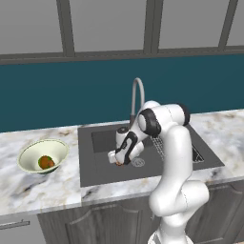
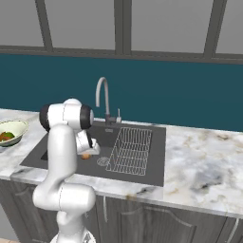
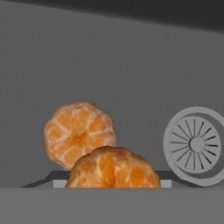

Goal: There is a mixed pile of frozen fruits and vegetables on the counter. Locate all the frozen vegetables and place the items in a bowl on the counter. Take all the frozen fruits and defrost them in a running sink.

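Note:
My gripper is low in the sink, beside the round drain. In the hand view one frozen fruit, a peeled orange piece, sits between the finger tips at the bottom, with the jaws closed on its sides. A second orange fruit lies just beyond it on the basin floor, left of the drain. From the right, the held fruit shows under the hand. The bowl stands on the counter at the left and holds the frozen vegetables, green and brown-orange.
A curved silver faucet rises behind the sink. A wire rack fills the basin's right half. The bowl sits at the left edge of the right base view. Open marble counter stretches to the right of the sink.

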